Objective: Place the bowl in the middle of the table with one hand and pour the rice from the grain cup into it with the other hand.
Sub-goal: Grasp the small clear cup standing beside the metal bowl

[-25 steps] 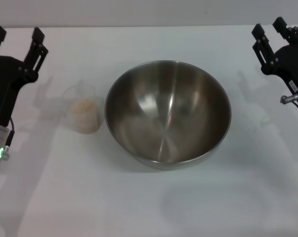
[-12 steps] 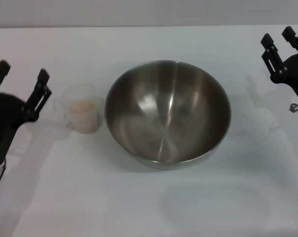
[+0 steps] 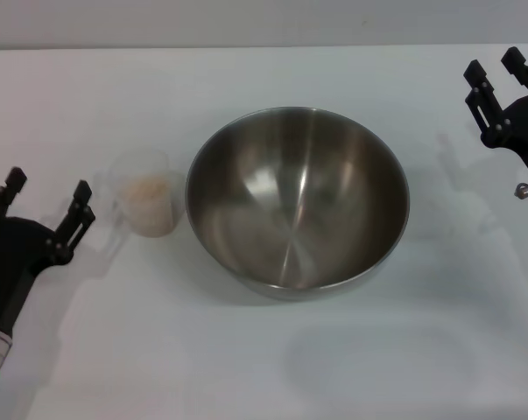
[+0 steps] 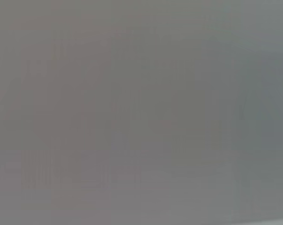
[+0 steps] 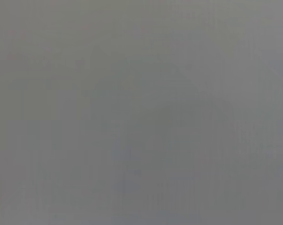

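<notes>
The large steel bowl (image 3: 299, 197) sits near the middle of the white table (image 3: 264, 367), empty inside. Just to its left stands the small clear grain cup (image 3: 146, 194), upright, with pale rice (image 3: 150, 191) in it. My left gripper (image 3: 46, 194) is at the left edge, beside and nearer than the cup, open and holding nothing. My right gripper (image 3: 498, 67) is at the far right edge, well away from the bowl, open and empty. Both wrist views show only a plain grey surface.
The table's far edge (image 3: 264, 46) runs along the top of the head view. Bare tabletop lies in front of the bowl and between the bowl and the right gripper.
My left gripper has drawn back toward me, from level with the table's far part to beside the cup. The right gripper shifted slightly rightward, then held still. Bowl and cup have not moved.
</notes>
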